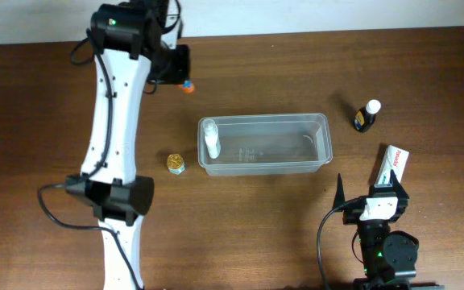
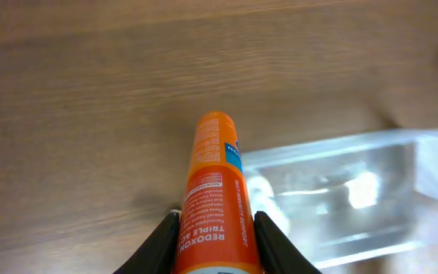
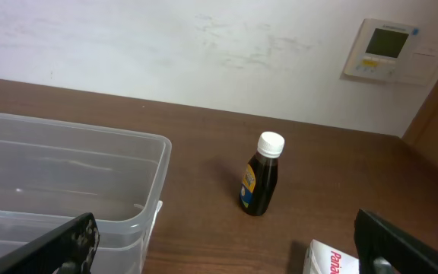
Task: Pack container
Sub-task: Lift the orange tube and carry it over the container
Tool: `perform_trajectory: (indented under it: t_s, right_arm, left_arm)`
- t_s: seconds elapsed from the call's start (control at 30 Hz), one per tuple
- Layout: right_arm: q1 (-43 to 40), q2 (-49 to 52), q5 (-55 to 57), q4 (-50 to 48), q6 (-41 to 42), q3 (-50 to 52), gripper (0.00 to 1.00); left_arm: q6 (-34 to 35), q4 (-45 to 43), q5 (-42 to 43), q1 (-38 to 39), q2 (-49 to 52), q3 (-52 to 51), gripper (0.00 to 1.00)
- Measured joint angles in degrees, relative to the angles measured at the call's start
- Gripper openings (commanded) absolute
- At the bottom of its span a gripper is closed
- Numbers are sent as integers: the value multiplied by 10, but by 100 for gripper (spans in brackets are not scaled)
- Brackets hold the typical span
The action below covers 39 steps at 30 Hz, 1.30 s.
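The brown wooden desk fills the view from above. The long white left arm reaches from 7 o'clock up to 11 o'clock.

The container sits on the desk near the middle. It is a long, shallow tub made of clear plastic. It looks grey against the brown wood. It has round corners and a thick rim all the way round, and light shines on its walls. Its long sides run from 9 o'clock to 3 o'clock.

The right fingers are black and spread wide apart, with nothing between them. They hover at 4 o'clock from the tub, well apart from it.

A white box with red letters lies on the desk at 4 o'clock from the tub, just in front of the right fingers.

The left fingers pinch an orange tube from both sides, up above the desk. The tube is at 11 o'clock from the tub.

A dark bottle with a white cap stands upright at 2 o'clock from the tub, near its end.

A small white bottle is inside the tub, at the 9 o'clock end.

A tiny gold jar sits on the desk at 8 o'clock, just beside the tub.
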<state>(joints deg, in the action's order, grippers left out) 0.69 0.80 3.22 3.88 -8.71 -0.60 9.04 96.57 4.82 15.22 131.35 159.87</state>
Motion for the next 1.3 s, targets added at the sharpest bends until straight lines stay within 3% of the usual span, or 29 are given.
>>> perform_trajectory:
  t_s: [0.43, 0.63, 0.9, 1.3]
  right_arm:
    - [0, 0, 0, 0, 0, 0, 98]
    - [0, 0, 0, 0, 0, 0, 98]
    - [0, 0, 0, 0, 0, 0, 98]
    - [0, 0, 0, 0, 0, 0, 98]
  left_arm:
    - [3, 1, 8, 140, -45, -2, 23]
    - [24, 1, -12, 181, -45, -48, 23]
    - [52, -2, -61, 194, -45, -145, 22]
    - [73, -88, -78, 194, -45, -270, 22]
